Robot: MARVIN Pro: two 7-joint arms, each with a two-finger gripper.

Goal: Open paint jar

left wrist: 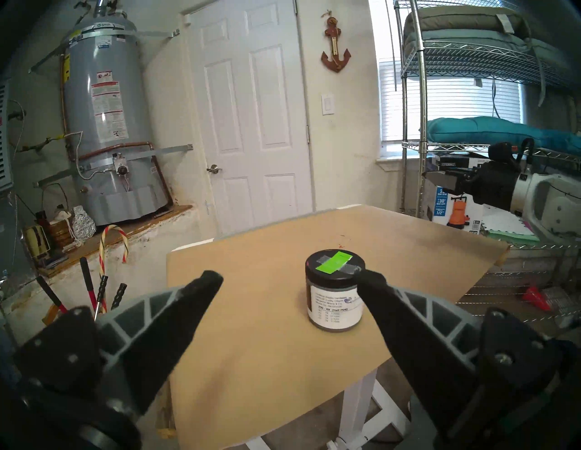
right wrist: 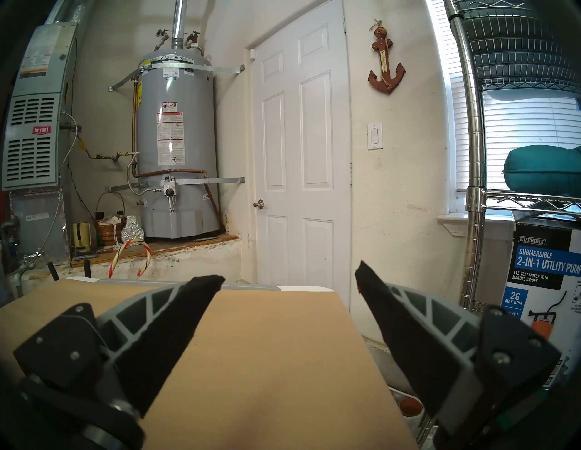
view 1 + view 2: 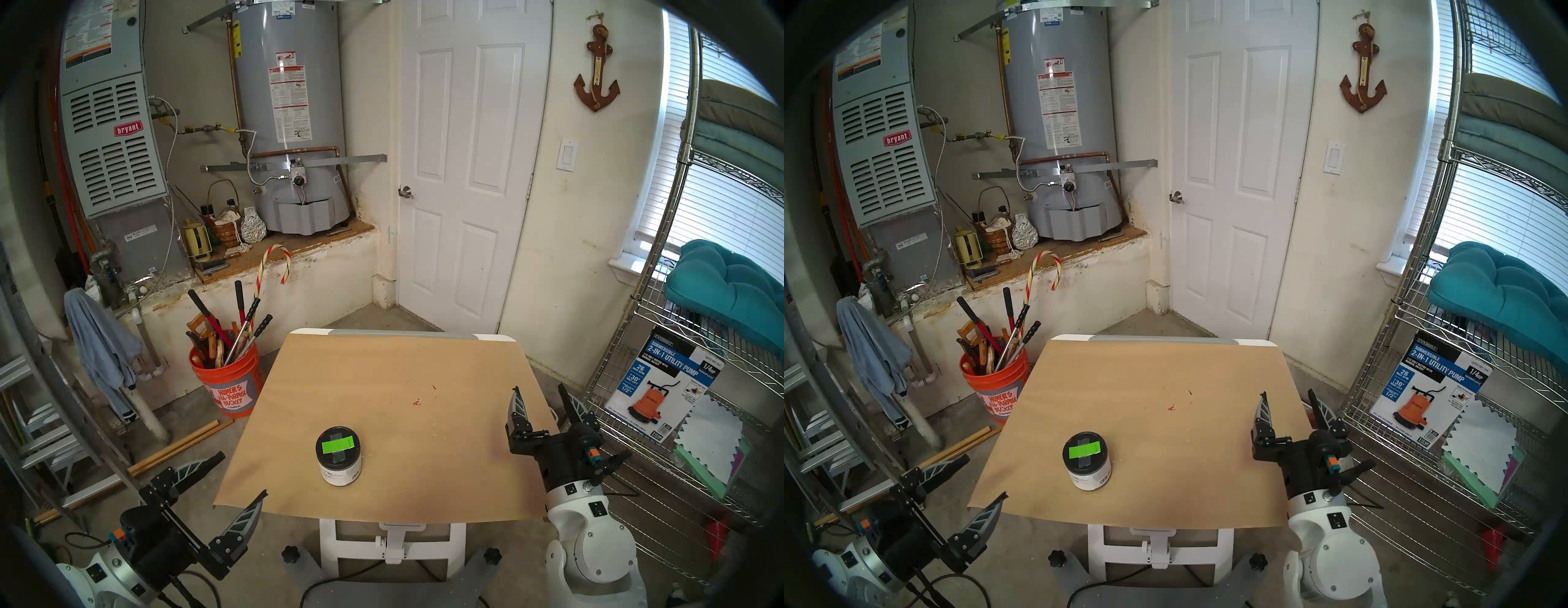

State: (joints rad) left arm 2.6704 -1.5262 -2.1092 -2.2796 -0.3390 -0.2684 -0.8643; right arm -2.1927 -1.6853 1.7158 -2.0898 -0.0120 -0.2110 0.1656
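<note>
Daylight pours through the blinds of the window [image 3: 721, 148], blowing them out. Fisheye bending and dark rims frame every view. The left wrist view is slightly soft.

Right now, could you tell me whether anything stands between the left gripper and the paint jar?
Nothing visible does: only bare table paper lies between the open left gripper and the paint jar.

A tan-topped table [image 3: 424, 373] bears only the lidded paint jar [image 3: 338, 456] and small red flecks [image 3: 418, 401].
</note>
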